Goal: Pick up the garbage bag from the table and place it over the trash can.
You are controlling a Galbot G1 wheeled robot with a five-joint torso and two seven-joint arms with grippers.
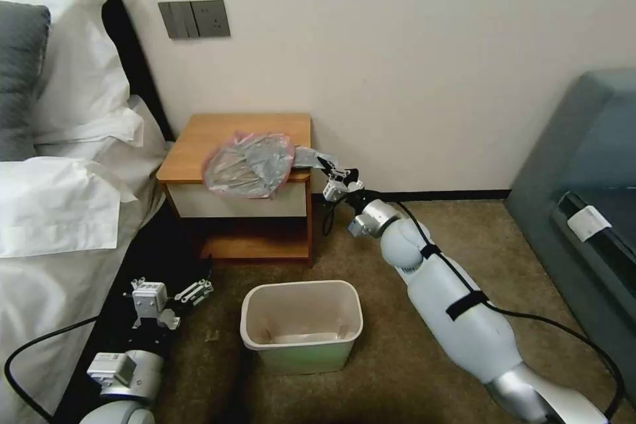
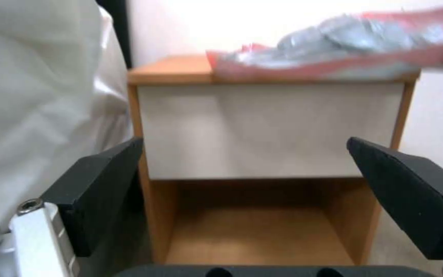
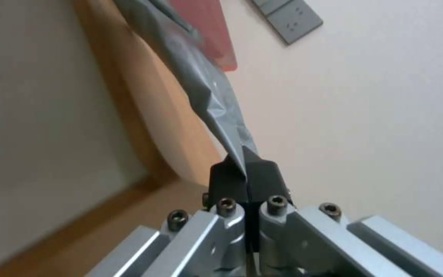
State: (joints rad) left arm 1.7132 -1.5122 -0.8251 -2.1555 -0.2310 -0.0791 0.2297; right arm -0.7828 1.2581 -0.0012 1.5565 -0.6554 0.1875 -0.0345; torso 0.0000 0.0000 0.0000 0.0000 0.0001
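The right arm (image 1: 457,305) reaches forward from low on the right, long and almost straight, up to the right edge of the table (image 1: 199,146). Its gripper (image 1: 329,164) sits just beside that edge, and the black fingers (image 3: 232,181) are pressed together on a stretched grey corner of the bag (image 1: 250,162). The rest of the bag lies crumpled on the front right part of the table top, its pink rim hanging a little over the white drawer. The left gripper (image 1: 199,290) waits low beside the bed (image 1: 59,212), facing the table, with its fingers (image 2: 98,188) wide apart and nothing between them. The can (image 1: 301,324) stands upright on the brown carpet (image 1: 397,358), in front of the table and between the two arms, and no bag is in it. Behind is a pale wall with a grey switch plate (image 1: 194,18).
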